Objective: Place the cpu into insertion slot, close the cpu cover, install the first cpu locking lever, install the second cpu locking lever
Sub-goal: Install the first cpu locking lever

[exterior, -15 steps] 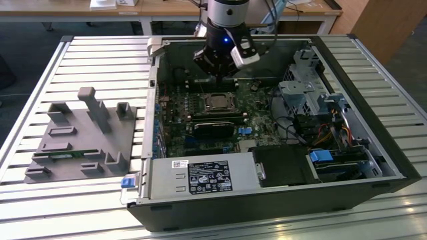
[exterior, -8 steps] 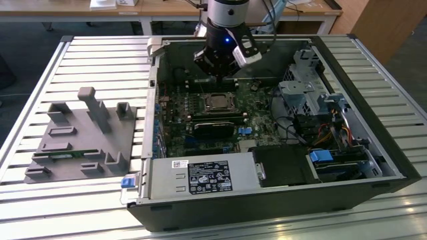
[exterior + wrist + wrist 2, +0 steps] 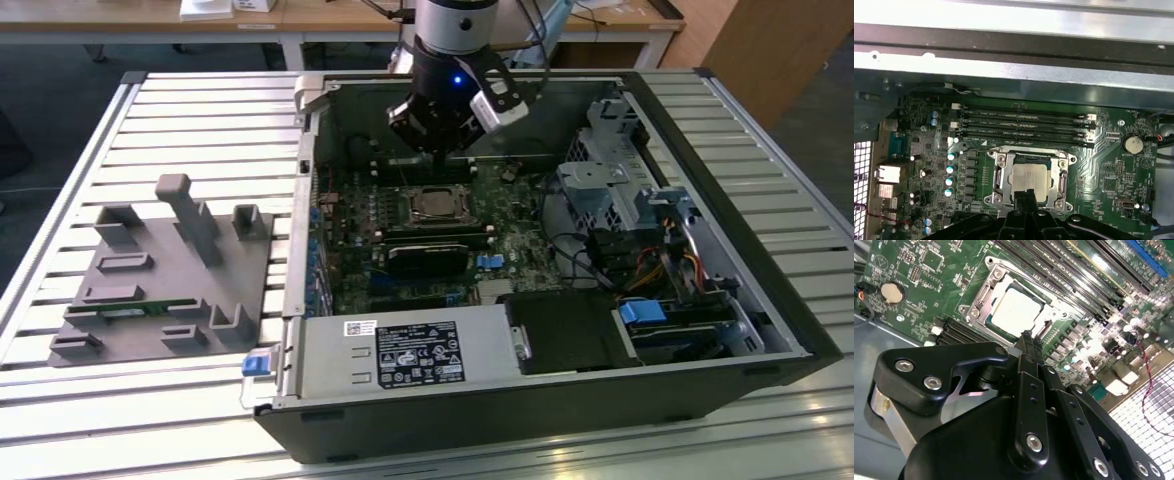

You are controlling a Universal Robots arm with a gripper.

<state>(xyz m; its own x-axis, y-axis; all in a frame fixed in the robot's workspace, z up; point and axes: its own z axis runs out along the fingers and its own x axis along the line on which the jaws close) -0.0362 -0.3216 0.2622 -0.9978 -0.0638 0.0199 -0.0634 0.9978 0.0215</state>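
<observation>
One cpu (image 3: 1028, 181) sits in the insertion slot (image 3: 434, 205), and I see the cpu cover (image 3: 1002, 175) lying flat around it. My gripper (image 3: 1024, 197) hangs near the socket's edge, its fingers pressed together on nothing. Long memory slots (image 3: 1024, 126) run just beside the socket, inside the open computer case (image 3: 561, 410).

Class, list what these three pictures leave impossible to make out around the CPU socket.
1. First wrist view: the gripper hides the near edge of the cpu cover.
2. Exterior view: the cpu is too small to tell whether its cover is latched.
3. Both wrist views: whether the gripper touches the cpu cannot be told.
</observation>
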